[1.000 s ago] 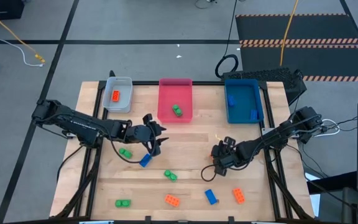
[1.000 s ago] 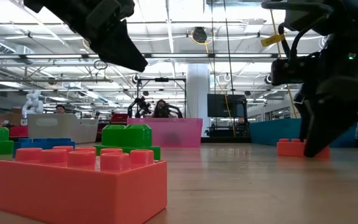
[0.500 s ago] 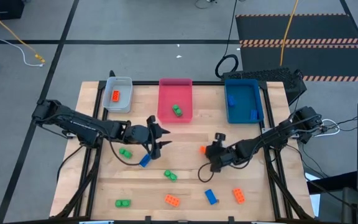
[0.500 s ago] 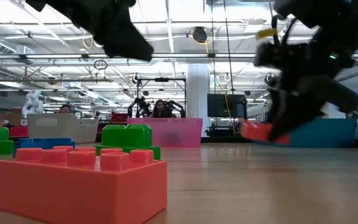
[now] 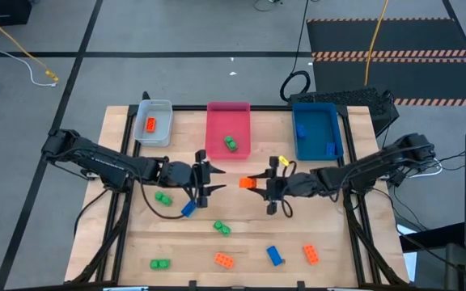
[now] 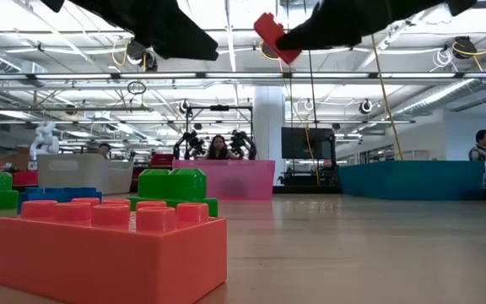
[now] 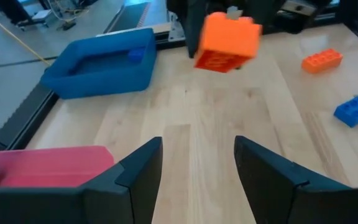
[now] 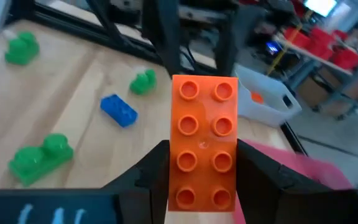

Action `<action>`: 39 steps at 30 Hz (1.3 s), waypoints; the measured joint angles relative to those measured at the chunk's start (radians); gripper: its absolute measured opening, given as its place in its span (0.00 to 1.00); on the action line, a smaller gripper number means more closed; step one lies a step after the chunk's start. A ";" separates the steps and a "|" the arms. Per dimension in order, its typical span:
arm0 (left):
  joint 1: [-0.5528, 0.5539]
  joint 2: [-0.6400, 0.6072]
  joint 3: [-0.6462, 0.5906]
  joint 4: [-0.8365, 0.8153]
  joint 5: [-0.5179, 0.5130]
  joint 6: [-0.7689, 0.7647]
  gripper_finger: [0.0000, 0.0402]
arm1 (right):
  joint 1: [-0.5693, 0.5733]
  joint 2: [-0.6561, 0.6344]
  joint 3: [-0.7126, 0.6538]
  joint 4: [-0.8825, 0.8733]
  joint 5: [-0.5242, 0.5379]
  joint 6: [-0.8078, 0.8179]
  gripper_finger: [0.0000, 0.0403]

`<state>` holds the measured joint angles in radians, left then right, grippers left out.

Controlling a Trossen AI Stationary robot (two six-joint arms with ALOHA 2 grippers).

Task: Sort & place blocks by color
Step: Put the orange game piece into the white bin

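The right end effector [image 5: 259,183] grips an orange block [image 5: 247,183], held above mid-tabletop [image 5: 241,218]; its arm reaches leftward, nearly level. The block appears bound for the grey tray [image 5: 154,123], which already holds an orange one, so the next move probably hands it to the left end effector. The left end effector [image 5: 209,179] hovers close by, fingers apart and empty.

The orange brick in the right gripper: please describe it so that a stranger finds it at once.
Start at the pink tray and look just below its lower right corner. There the right gripper holds the orange brick by its sides, above the table. It has eight studs, and it is the only brick held in the air.
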<state>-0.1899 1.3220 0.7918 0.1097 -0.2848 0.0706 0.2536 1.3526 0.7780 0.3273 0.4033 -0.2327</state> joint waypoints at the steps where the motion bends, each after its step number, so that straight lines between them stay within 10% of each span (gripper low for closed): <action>1: 0.000 0.000 0.000 0.005 0.000 -0.001 0.50 | -0.007 0.004 0.000 0.012 -0.018 -0.008 0.33; 16: 0.002 0.242 0.000 0.311 -0.008 0.013 0.70 | -0.023 0.034 0.000 -0.007 -0.066 -0.025 0.33; 39: -0.013 0.246 0.000 0.432 0.031 0.028 0.73 | -0.049 0.034 0.000 -0.050 -0.065 0.012 0.33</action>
<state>-0.2031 1.5681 0.7914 0.5414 -0.2543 0.0987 0.2043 1.3869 0.7780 0.2774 0.3382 -0.2211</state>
